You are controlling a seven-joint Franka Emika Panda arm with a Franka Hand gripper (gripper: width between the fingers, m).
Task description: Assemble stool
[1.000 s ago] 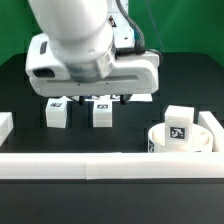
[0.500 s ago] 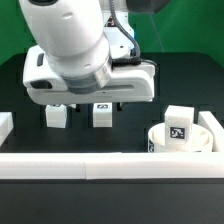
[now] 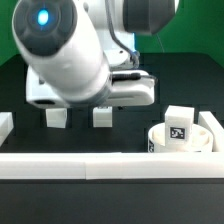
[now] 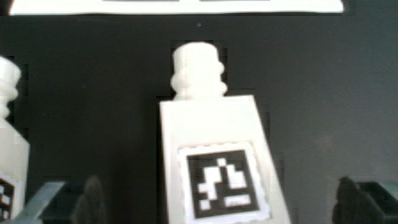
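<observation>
Black surface point(image 3: 190, 80) fills the scene, and a long white rail point(image 3: 100, 163) runs across it at the exterior view's six o'clock side. The white arm point(image 3: 70, 55) looms over the middle. Just under its body rest two white blocks of the stool: the outer leg point(image 3: 57, 117) at nine o'clock from that picture's centre, and the inner leg point(image 3: 102, 116) almost at the centre, near its neighbour but apart from it. The round seat disc point(image 3: 185, 142) sits at four o'clock, well apart from that pair, and a tagged block point(image 3: 180, 122) rises from it with its tag facing the camera.

The wrist view looks along a tagged leg point(image 4: 214, 130). Its long axis runs from the pincer straight toward the marker board point(image 4: 178, 8). The ribbed peg end points at the board, and the tag face is turned to the camera. A neighbouring leg point(image 4: 9, 120) lies parallel, with a strip of black between them. I cannot tell which exterior block is which.

The pincer point(image 4: 214, 200) is released. Its dark fingertips point(image 4: 63, 200) stand wide on either side of the leg's tagged end, with bare black between each tip and the block.
</observation>
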